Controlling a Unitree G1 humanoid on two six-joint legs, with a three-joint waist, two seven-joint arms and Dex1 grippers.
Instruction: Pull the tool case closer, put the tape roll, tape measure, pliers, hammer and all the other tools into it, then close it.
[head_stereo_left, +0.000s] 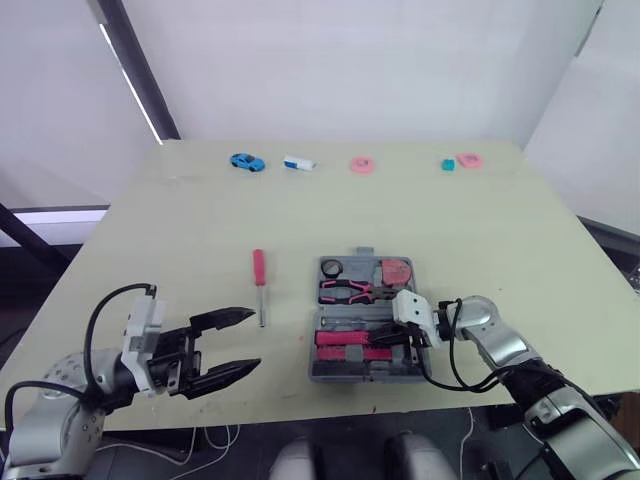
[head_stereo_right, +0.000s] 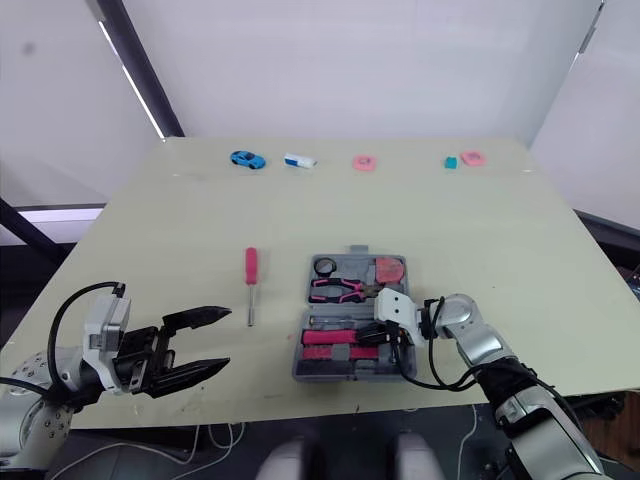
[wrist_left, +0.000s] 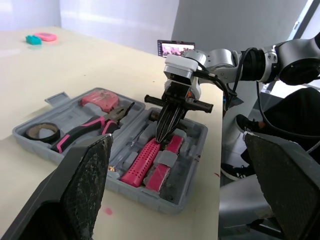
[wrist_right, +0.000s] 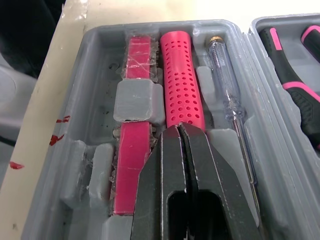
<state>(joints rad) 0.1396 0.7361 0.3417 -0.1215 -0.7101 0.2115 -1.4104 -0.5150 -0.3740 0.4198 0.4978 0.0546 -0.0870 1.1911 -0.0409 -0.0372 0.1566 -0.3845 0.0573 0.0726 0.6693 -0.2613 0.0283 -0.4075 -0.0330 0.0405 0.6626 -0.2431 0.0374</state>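
Observation:
The grey tool case lies open near the table's front edge. Its far half holds the tape roll, the pink tape measure and the pink-handled pliers. The near half holds the hammer with its pink perforated handle and a clear-handled screwdriver. My right gripper is shut inside the case, its tips resting against the end of that handle. A red screwdriver lies on the table left of the case. My left gripper is open, well above the table, near the screwdriver's tip.
Along the far edge sit a blue toy car, a white and blue block, a pink ring, a teal piece and a pink piece. The case stands close to the table's front edge.

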